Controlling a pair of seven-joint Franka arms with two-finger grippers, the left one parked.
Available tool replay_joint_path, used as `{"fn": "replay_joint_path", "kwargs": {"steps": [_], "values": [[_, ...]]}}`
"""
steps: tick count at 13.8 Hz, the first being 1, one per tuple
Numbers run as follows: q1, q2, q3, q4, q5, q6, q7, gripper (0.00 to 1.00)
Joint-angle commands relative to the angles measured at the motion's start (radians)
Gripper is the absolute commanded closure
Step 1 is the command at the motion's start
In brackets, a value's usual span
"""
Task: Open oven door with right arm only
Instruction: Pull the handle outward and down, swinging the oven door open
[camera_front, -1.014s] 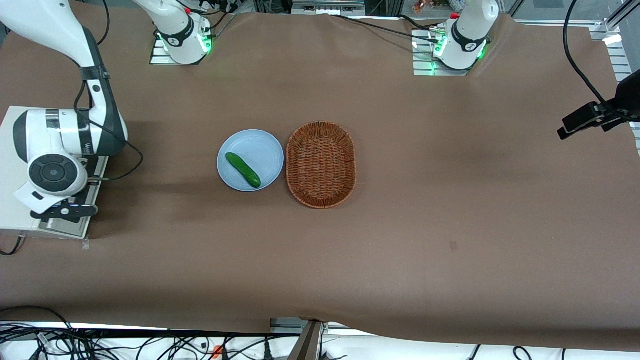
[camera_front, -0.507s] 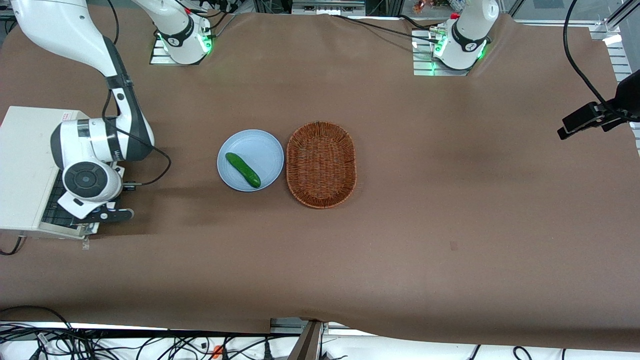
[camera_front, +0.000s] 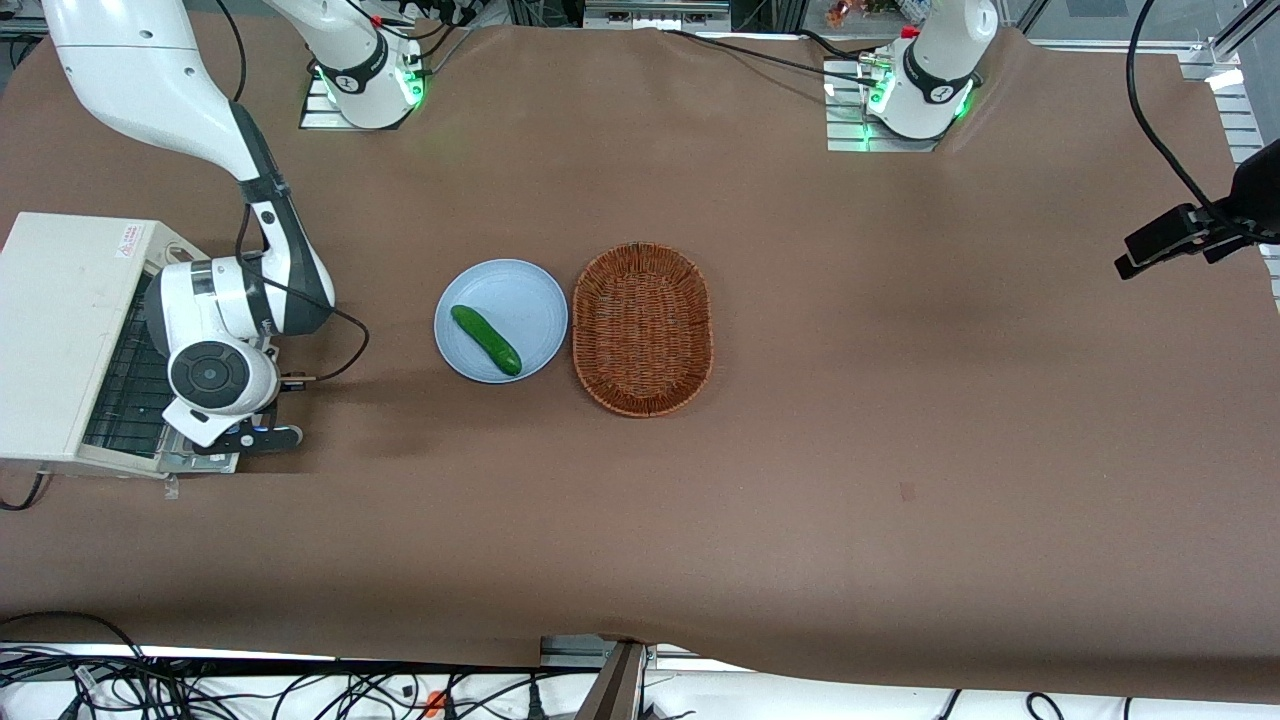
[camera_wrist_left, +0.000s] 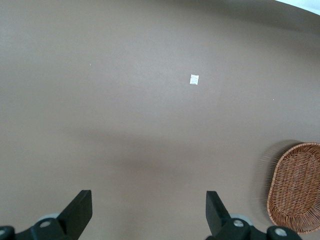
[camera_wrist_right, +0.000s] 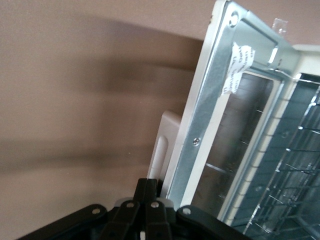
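Note:
The white toaster oven (camera_front: 60, 330) stands at the working arm's end of the table. Its oven door (camera_front: 195, 462) hangs partly swung down and mostly hidden under my right arm's wrist (camera_front: 210, 375); the wire rack (camera_front: 125, 390) inside shows. In the right wrist view the door's silver frame (camera_wrist_right: 210, 115), its dark glass window (camera_wrist_right: 240, 130) and its pale bar handle (camera_wrist_right: 161, 150) are close up. My gripper (camera_wrist_right: 148, 189) is shut, its fingers pressed together right at the handle with nothing seen between them. It also shows in the front view (camera_front: 255, 438) at the door's outer edge.
A light-blue plate (camera_front: 520, 295) holding a green cucumber (camera_front: 486, 340) and a brown wicker basket (camera_front: 642, 328) lie mid-table. The basket also shows in the left wrist view (camera_wrist_left: 295, 187). The parked left arm's black gripper hangs over its end of the table.
My right arm's wrist and gripper have moved away from the oven toward the plate. The door has swung further down with them, uncovering more of the oven's top and the wire rack.

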Motion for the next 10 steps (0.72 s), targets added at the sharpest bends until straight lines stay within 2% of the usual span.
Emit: {"fn": "replay_joint_path", "kwargs": {"steps": [1,6,10], "values": [[-0.027,0.011,-0.027,-0.037,-0.004,-0.014,-0.008,1.00],[-0.030,0.016,-0.019,-0.067,0.003,-0.016,-0.061,1.00],[-0.027,0.016,-0.010,-0.073,0.120,-0.031,-0.089,1.00]]}}
